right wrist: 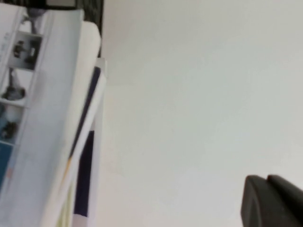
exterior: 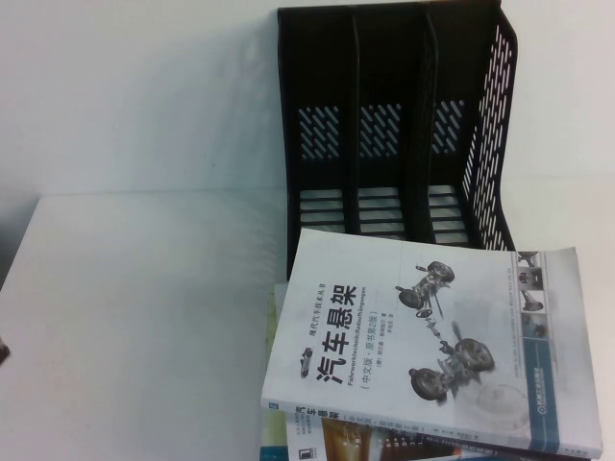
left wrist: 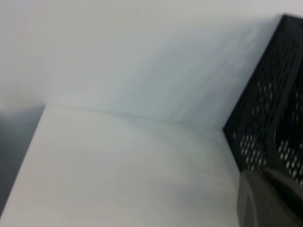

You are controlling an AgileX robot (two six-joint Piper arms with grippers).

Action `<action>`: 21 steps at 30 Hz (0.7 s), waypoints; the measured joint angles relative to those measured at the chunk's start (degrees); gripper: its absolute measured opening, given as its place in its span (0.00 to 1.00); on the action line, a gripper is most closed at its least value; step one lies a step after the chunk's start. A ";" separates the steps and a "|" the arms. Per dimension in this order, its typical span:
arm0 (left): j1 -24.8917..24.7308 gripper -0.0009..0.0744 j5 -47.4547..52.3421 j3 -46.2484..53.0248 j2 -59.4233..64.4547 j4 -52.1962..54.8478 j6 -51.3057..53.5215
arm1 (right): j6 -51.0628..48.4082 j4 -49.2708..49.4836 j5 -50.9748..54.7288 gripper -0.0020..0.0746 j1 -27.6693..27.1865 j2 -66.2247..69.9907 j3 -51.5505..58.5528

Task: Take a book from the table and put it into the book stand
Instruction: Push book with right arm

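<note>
— High view first: we see the table, white and wide, with the book stand upright at its far side, right of centre, its three compartments facing us.

— And the book? We find it lying flat, front cover up, on top of a small stack of other books at the near edge, just in front of the stand's base.

— Agreed. Only the tip of the left gripper shows from above, at the left edge. On the left wrist camera we catch only a dark corner of the left gripper, near the stand's perforated wall.

— Likewise the right gripper: one dark piece over bare table, beside the stack. Open or closed, we cannot tell for either.
</note>
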 joint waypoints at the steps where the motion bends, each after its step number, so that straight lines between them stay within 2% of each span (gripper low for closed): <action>1: 0.00 0.01 1.75 0.02 0.68 0.00 0.11 | 0.15 0.32 0.50 0.02 0.67 1.53 -1.35; 4: 0.00 0.01 8.40 -1.63 4.52 0.00 1.87 | -3.13 4.45 0.89 0.02 2.11 3.98 -3.10; 8: 0.00 0.01 17.92 -6.11 11.57 -4.02 9.46 | -6.44 8.34 1.50 0.02 2.60 5.57 -2.95; 16: 0.32 0.01 28.14 -15.94 26.19 -21.38 26.70 | -13.18 18.72 1.20 0.02 2.90 6.85 0.32; 18: 1.90 0.01 30.73 -17.12 30.37 -25.27 29.41 | -15.65 21.41 1.20 0.02 2.90 7.34 0.58; 21: 6.88 0.01 34.95 -17.75 36.09 -34.18 34.96 | -16.76 22.67 0.62 0.02 3.03 8.72 0.72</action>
